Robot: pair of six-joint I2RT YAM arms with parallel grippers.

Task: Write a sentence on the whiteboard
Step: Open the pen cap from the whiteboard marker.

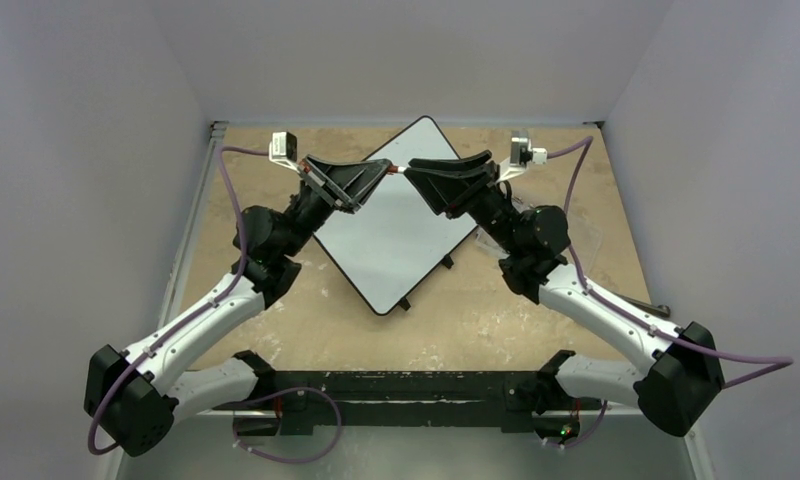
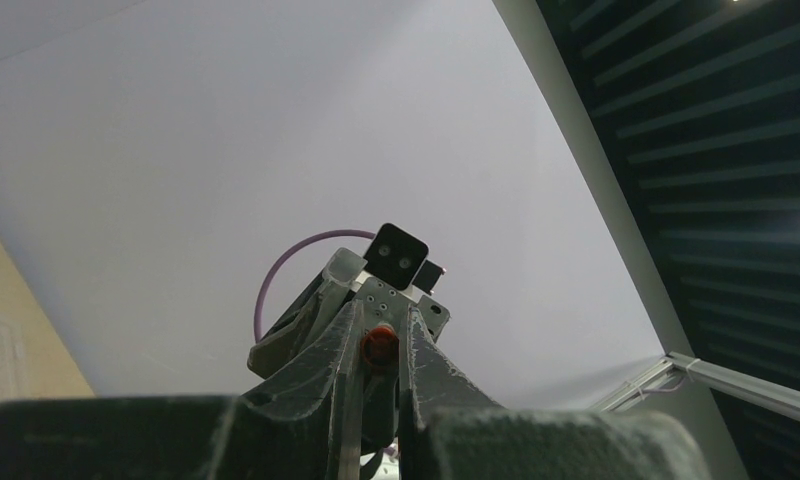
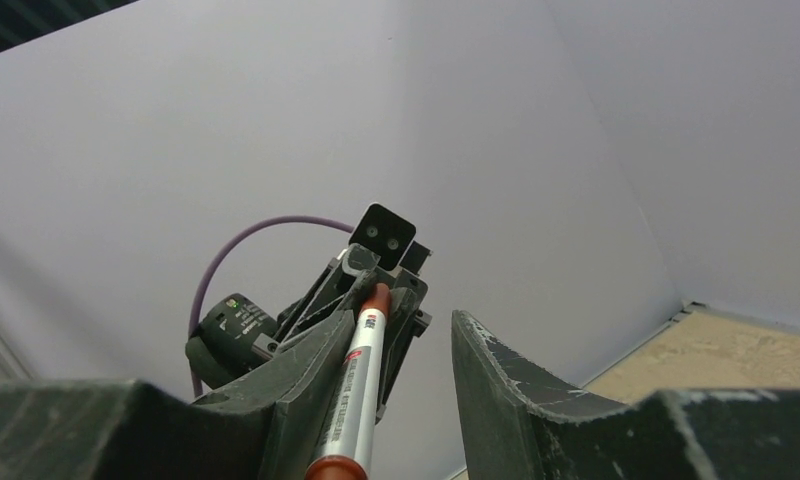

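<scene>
Right tool (image 3: 404, 335) partly open, one finger against red-and-white marker (image 3: 359, 385), other finger apart | left tool (image 1: 388, 168) clamped on marker's far end | whiteboard (image 1: 396, 240) lies on table (image 1: 536, 320) beneath both, no writing visible | advice, my judgement: close squarely on barrel, keep marker level | count: two tools, one marker, one whiteboard

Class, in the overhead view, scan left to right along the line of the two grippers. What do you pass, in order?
In order: left wrist camera → left gripper → marker → right gripper → right wrist camera. The whiteboard spans beneath the middle ones, so it is omitted.
</scene>
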